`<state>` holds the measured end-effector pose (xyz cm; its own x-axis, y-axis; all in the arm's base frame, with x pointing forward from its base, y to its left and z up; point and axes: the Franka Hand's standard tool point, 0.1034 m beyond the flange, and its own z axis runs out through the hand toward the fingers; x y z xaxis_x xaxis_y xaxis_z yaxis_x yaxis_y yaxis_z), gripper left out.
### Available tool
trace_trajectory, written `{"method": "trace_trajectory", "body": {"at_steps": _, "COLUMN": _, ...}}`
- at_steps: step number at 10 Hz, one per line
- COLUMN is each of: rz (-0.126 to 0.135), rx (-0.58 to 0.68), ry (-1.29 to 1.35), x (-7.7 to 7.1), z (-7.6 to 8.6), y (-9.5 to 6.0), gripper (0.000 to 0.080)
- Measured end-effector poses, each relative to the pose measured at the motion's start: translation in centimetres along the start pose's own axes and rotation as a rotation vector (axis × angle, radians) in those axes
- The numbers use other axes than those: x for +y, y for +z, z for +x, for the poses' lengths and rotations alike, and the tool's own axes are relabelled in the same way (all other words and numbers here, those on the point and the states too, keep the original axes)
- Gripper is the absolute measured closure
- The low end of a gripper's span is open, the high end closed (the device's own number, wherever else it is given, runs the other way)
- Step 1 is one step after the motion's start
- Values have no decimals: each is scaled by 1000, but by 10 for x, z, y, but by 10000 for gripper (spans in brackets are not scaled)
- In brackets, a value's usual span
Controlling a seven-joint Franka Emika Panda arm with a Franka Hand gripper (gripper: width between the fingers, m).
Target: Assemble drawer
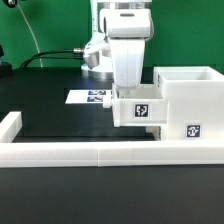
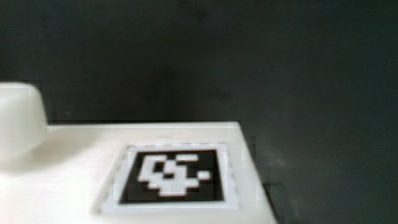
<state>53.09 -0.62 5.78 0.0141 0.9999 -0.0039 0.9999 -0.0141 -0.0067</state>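
Observation:
In the exterior view my gripper (image 1: 131, 92) comes straight down onto a small white tray (image 1: 140, 110) with a black-and-white tag on its front. The tray hangs a little above the black table, against the left side of the large white boxy housing (image 1: 190, 100), which bears its own tag (image 1: 192, 129). My gripper appears shut on the tray; its fingertips are hidden. In the wrist view the tray's tagged white face (image 2: 175, 172) fills the near part, with a rounded white knob (image 2: 18, 120) beside it. The second tray's front shows below the first in the exterior view.
A long low white border wall (image 1: 100, 150) runs along the table's front and turns back at the exterior view's left (image 1: 10, 125). The marker board (image 1: 92, 97) lies flat behind the tray. A black cable runs at the back left.

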Motion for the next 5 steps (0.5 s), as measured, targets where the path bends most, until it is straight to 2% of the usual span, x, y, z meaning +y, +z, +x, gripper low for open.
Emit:
{"method": "trace_trajectory", "body": {"at_steps": 2, "rz": 0, "rx": 0, "ry": 21, "x": 0, "z": 3, "y": 0, "gripper": 755}}
{"method": "trace_trajectory", "body": {"at_steps": 5, "rz": 0, "rx": 7, "ry": 47, "x": 0, "z": 22, "y": 0, "gripper": 755}}
